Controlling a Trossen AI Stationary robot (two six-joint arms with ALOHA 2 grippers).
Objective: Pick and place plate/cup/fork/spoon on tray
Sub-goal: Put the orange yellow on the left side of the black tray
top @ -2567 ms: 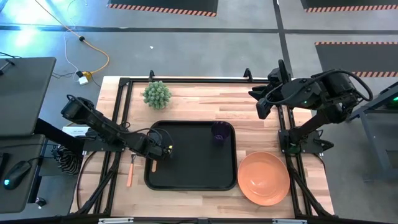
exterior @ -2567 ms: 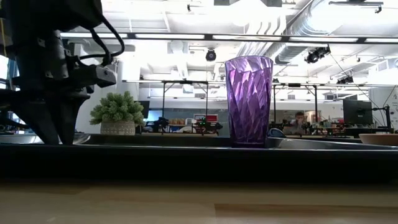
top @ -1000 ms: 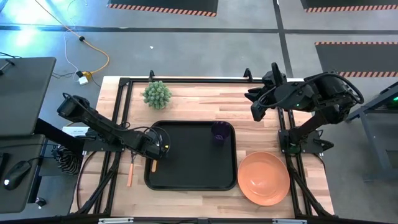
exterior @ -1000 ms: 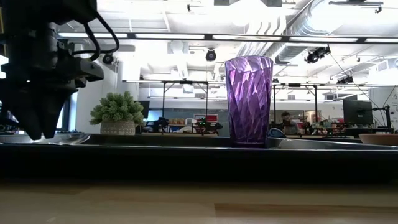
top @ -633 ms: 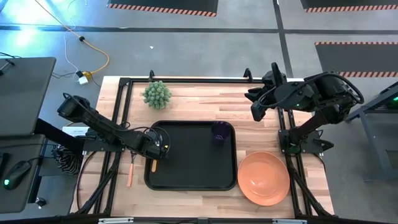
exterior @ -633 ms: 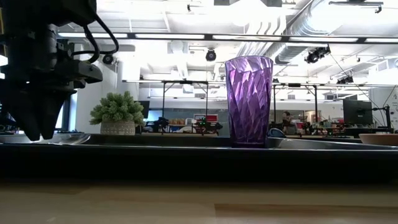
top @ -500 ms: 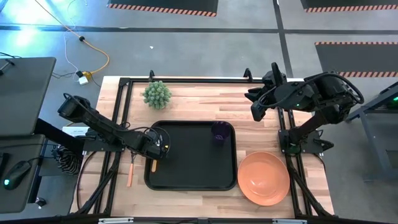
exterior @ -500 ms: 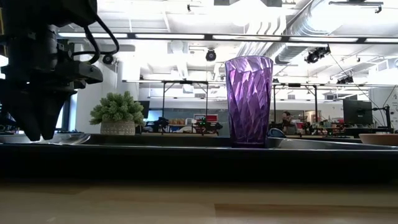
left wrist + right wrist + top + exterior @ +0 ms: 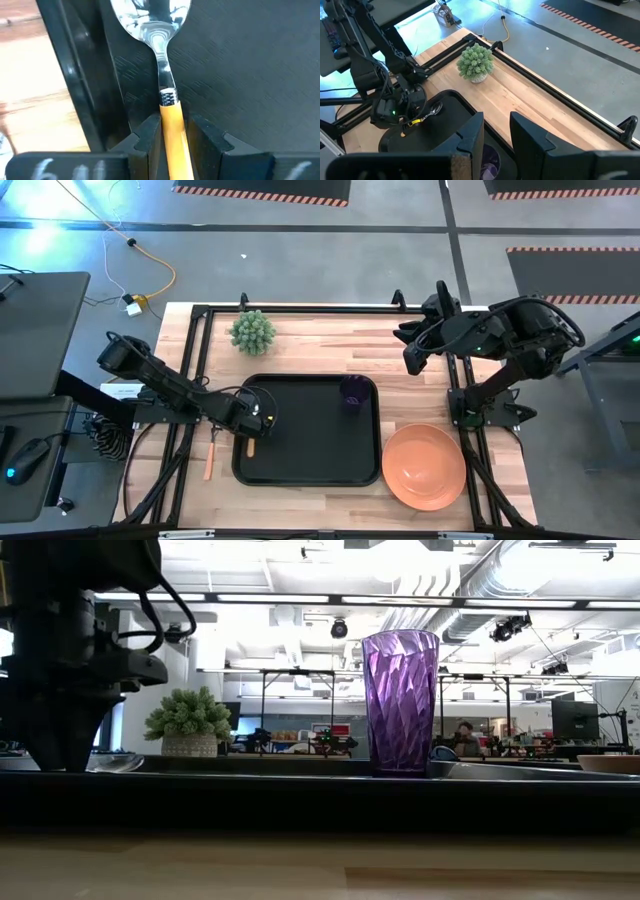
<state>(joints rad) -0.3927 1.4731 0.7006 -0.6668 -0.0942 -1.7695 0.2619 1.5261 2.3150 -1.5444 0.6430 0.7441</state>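
Observation:
My left gripper [image 9: 256, 422] is shut on the spoon [image 9: 159, 60], just inside the left rim of the black tray [image 9: 310, 445]. The spoon's silver bowl [image 9: 115, 762] sits low at the tray; whether it touches, I cannot tell. The purple cup [image 9: 353, 393] stands upright in the tray's far right corner. The orange plate [image 9: 424, 466] lies on the table right of the tray. The fork [image 9: 209, 458] lies on the table left of the tray. My right gripper [image 9: 410, 360] is open and empty, high over the table's far right. My left gripper pinches the spoon's orange handle [image 9: 172, 125] between its two fingers, close to where the handle meets the silver neck. The fingers come from above, slanting from the table's left, and lie across the handle. The handle's free end [image 9: 250, 446] sticks out toward the near edge.
A spiky green plant [image 9: 252, 332] in a pot stands on the table beyond the tray's far left corner. Black frame rails [image 9: 300, 308] run along the table's edges. Bare tray floor lies between the spoon and the cup.
My left gripper has stayed at about the same height and moved slightly toward the table's left. It stays shut on the handle. The spoon's bowl still shows low by the tray's left rim.

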